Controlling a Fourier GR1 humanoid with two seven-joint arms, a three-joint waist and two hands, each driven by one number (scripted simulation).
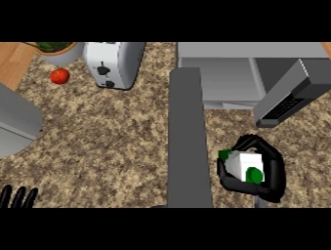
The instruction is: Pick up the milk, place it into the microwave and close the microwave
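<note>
The milk carton [244, 165], white with green patches, sits in my right hand [266, 177], whose black fingers and thumb curl round it. The hand holds it above the counter, in front of the microwave [229, 80]. The microwave stands at the back right with its cavity showing. Its door [296, 93] swings out to the right, just above and right of the carton. My left hand [12, 197] rests at the lower left edge, fingers up.
A silver toaster [113, 63] stands at the back left. A red tomato [60, 76] lies beside a potted plant [56, 50]. A tall grey panel [188, 141] runs down the middle, left of the carton. A grey slab [2, 119] occupies the left side.
</note>
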